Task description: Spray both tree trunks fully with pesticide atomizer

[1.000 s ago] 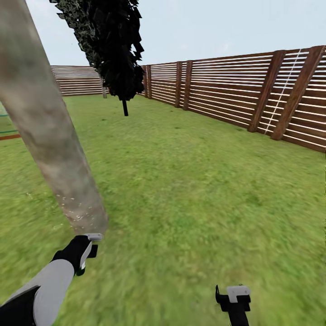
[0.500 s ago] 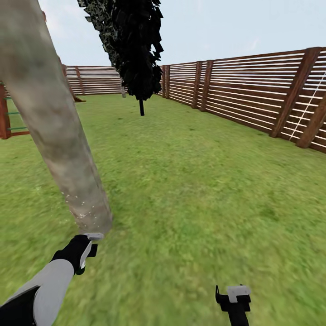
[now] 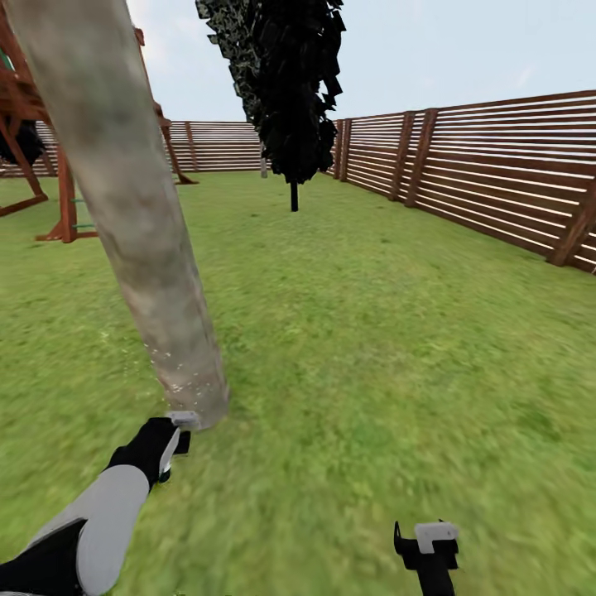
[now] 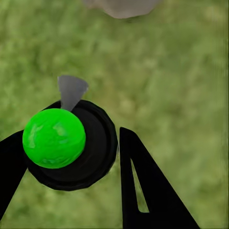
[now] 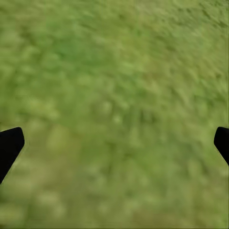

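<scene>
The left end effector (image 4: 71, 162) is clamped around the pesticide atomizer (image 4: 71, 145), a black round body with a bright green ball top and a grey nozzle; its 2 black fingers (image 4: 148, 191) press against the sides of the body. In the head view the left end effector (image 3: 170, 443) sits low over the grass, just beside the foot of the tree trunk (image 3: 132, 207), with the grey nozzle tip pointing at the trunk's base. Fine white specks of pesticide (image 3: 178, 377) dot the lowest part of that trunk, while the mottled grey-brown bark higher up looks bare of them. The right end effector (image 3: 430, 550) hangs well apart to the right over the floor (image 3: 372, 331), and its fingers (image 5: 9, 145) are spread wide with nothing but grass between them. A dark column-shaped tree (image 3: 285, 91) stands farther back near the slatted fence (image 3: 488, 186), and a brown wooden play frame (image 3: 50, 165) stands behind the trunk
</scene>
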Robot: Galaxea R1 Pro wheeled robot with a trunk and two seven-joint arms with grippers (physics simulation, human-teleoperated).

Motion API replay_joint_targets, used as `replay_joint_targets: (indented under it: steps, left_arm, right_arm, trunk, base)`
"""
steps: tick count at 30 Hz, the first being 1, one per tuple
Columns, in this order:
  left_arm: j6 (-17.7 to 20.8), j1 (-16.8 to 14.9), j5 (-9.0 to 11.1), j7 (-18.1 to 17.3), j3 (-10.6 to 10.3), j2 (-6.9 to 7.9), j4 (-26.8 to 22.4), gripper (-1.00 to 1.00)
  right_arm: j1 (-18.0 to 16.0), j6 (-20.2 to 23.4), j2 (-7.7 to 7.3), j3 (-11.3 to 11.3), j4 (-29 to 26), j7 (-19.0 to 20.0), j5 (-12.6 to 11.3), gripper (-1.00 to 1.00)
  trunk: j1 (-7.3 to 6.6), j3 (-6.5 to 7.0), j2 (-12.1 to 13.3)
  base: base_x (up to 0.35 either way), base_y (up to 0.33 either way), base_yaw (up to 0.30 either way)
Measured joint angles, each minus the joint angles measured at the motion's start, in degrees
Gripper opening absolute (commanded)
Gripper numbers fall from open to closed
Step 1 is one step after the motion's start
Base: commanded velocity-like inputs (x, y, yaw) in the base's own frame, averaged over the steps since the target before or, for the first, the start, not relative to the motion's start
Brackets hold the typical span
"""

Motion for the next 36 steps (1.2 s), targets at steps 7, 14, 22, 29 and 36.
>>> replay_joint_targets:
  steps: [7,14,22,29,36]
  left_arm:
    - [4.52,-2.79,0.19,-0.15,-0.51,-2.01,-4.46,-1.00]
    - [6.96,-10.21,-0.29,-0.50,-0.62,-4.11,-6.43,-1.00]
    - [6.94,-10.17,-0.05,-0.74,-0.69,-1.99,-6.50,-1.00]
    - [6.96,-10.15,-0.36,-0.64,-0.68,-3.47,-6.53,-1.00]
    - [7.00,-10.11,-0.48,-0.29,-0.80,-3.16,-6.57,-1.00]
  right_arm:
    - [-0.01,0.01,0.00,0.01,0.01,0.02,0.03,1.00]
    - [0.01,-0.01,0.00,0.01,-0.01,0.02,0.00,1.00]
    - [0.01,-0.02,-0.04,0.05,-0.01,0.01,-0.01,1.00]
    - [0.00,-0.03,-0.01,0.01,0.00,0.00,-0.03,1.00]
    - [-0.01,-0.02,0.00,0.05,0.01,0.07,0.00,1.00]
  trunk:
    - [0.03,0.00,0.00]
    - [0.00,0.00,0.00]
    - [-0.01,0.00,0.00]
    - [0.00,0.00,0.00]
    - [-0.02,0.00,0.00]
  base:
    - [-0.137,0.000,0.276]
    - [-0.022,0.000,0.074]
    - [0.017,-0.050,0.000]
    - [0.042,-0.263,0.000]
    - [0.173,-0.237,0.201]
